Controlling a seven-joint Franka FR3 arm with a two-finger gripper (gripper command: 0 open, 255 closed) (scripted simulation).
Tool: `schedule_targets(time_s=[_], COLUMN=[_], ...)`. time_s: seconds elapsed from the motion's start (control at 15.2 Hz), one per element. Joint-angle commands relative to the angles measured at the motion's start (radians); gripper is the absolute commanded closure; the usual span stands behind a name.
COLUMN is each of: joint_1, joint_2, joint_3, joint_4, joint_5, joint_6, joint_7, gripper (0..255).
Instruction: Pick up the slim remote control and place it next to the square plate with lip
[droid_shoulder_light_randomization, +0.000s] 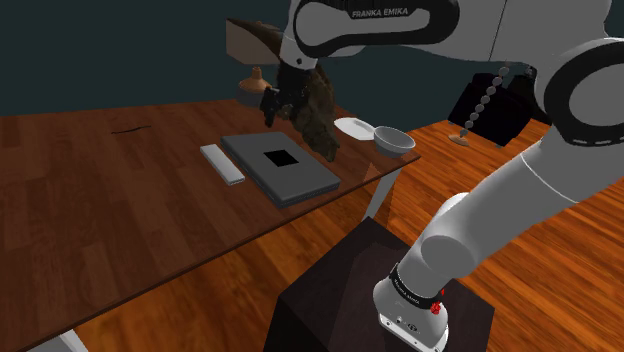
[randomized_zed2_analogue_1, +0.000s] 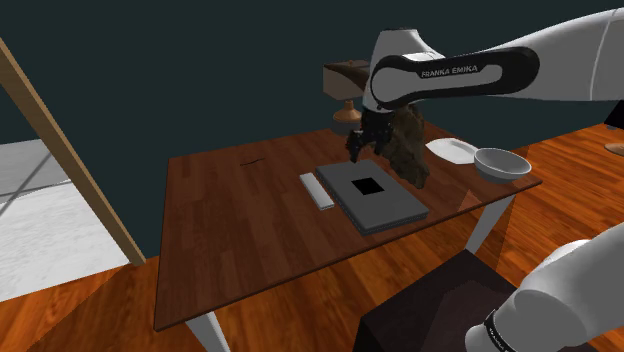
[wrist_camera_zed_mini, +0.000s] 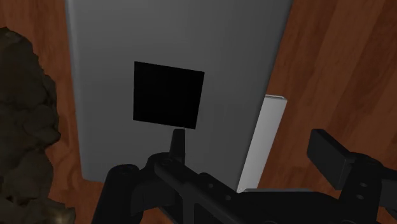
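Hand open, empty, over grey slab. We shift to remote just beside slab, straddle its narrow width, probably mid-length, then descend straight.

Franka arm: base at 5 o'clock in the shoulder view, elbow at 2 o'clock, forearm reaching across to 12. Black gripper hangs at 11 o'clock, pointing down. Fingers stand apart.
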Motion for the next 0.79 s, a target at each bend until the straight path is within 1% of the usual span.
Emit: schedule_targets(time_s=[0.0,0.4,0.73], joint_1=[0.0,0.012,0.035], joint_2=[0.089,0.332,0.543], joint_3=[0.01,0.03,0.033], joint_4=[0.06,0.247,0.446], joint_5=[-0.015,-0.07,-0.12], joint_6=[0.022,0.054,0.045], joint_7=[0.01,0.038,0.059], gripper=[0,0,0])
